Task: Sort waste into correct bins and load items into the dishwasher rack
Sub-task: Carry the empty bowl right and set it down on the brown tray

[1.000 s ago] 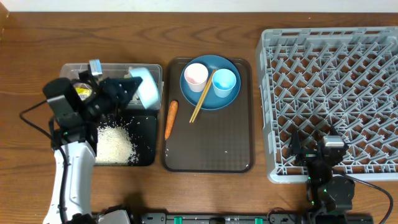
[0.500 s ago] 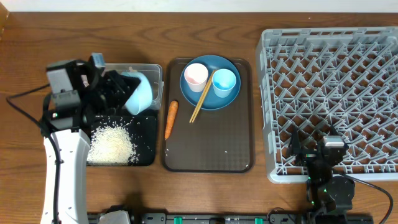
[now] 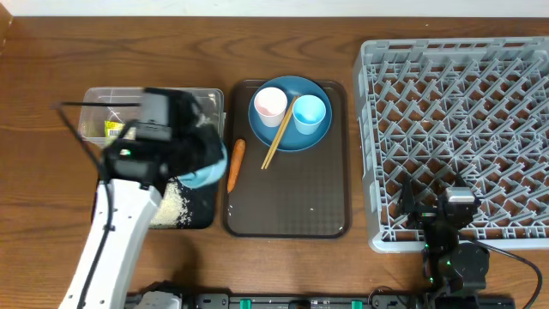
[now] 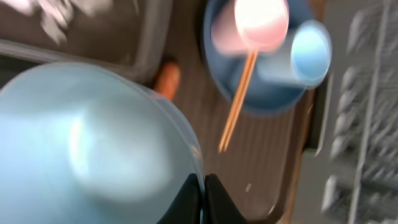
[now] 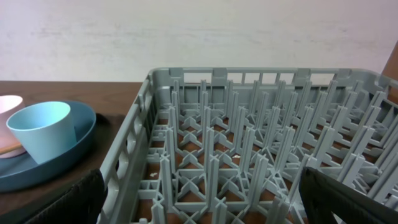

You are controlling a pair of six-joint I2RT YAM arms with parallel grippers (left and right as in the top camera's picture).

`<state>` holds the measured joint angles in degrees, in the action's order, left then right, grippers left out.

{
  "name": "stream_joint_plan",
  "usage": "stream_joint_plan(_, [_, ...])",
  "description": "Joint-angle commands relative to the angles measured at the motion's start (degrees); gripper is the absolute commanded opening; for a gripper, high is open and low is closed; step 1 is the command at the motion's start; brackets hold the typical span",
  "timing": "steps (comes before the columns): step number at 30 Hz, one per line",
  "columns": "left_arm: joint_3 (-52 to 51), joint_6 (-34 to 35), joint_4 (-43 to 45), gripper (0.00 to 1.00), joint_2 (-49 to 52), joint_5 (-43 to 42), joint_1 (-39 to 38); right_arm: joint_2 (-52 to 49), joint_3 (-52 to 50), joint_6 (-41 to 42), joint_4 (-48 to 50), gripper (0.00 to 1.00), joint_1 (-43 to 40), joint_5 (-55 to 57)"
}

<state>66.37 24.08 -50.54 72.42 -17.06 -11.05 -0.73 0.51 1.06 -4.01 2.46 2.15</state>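
two cups [image 3: 270, 104], two chopsticks [image 3: 278, 134], one plate [image 3: 290, 142]. one carrot [image 3: 235, 164] points front to back. left pincer [image 4: 203, 193] grips the bowl [image 4: 93, 155]; right pincer [image 5: 199, 204] is wide.

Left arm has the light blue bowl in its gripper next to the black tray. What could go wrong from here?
1. The left gripper pinches the light blue bowl only at its rim, and arm and bowl are blurred in the overhead view, suggesting speed; the bowl could slip or twist out.
2. The route to the dishwasher rack likely crosses the carrot, the chopsticks and the pink cup; a low bowl could knock them.
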Motion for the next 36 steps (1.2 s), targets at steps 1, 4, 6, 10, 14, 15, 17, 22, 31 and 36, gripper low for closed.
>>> stream_joint_plan(1, [0.94, -1.11, -2.23, 0.06, -1.09, 6.25, -6.08, -0.02, -0.20, 0.17, -0.09, 0.99, 0.52, 0.17])
stream_joint_plan(4, [0.11, -0.85, -3.89, 0.06, -1.09, 7.32, -12.57, -0.02, -0.20, 0.17, -0.09, 0.99, 0.52, 0.17])
stream_joint_plan(6, [-1.14, 0.50, -3.87, 0.06, -1.01, 8.35, -16.52, -0.02, -0.20, 0.17, -0.09, 0.99, 0.52, 0.17])
stream_joint_plan(10, [-4.44, 3.30, -2.05, 0.06, -0.44, 11.85, -23.50, -0.02, -0.20, 0.17, -0.09, 0.99, 0.52, 0.17])
stream_joint_plan(14, [-7.30, 6.23, -0.42, 0.06, 0.79, 13.62, -28.89, -0.02, -0.20, 0.17, -0.09, 0.99, 0.52, 0.17])
stream_joint_plan(15, [-7.67, 6.93, -0.07, 0.06, 1.16, 13.86, -30.14, -0.02, -0.20, 0.17, -0.09, 0.99, 0.52, 0.17])
stream_joint_plan(17, [-8.13, 8.09, 0.96, 0.06, 1.81, 13.99, -32.33, -0.02, -0.20, 0.17, -0.09, 0.99, 0.52, 0.17])
stream_joint_plan(22, [-8.20, 11.47, 3.80, 0.06, 4.17, 17.22, -37.68, -0.02, -0.20, 0.17, -0.09, 0.99, 0.50, 0.17])
stream_joint_plan(31, [-8.20, 14.19, 9.57, 0.06, 13.35, 21.68, -44.09, -0.02, -0.20, 0.17, -0.09, 0.99, 0.52, 0.17])
stream_joint_plan(36, [-8.20, 14.19, 11.13, 0.06, 18.32, 25.20, -44.44, -0.02, -0.20, 0.17, -0.09, 0.99, 0.52, 0.17])
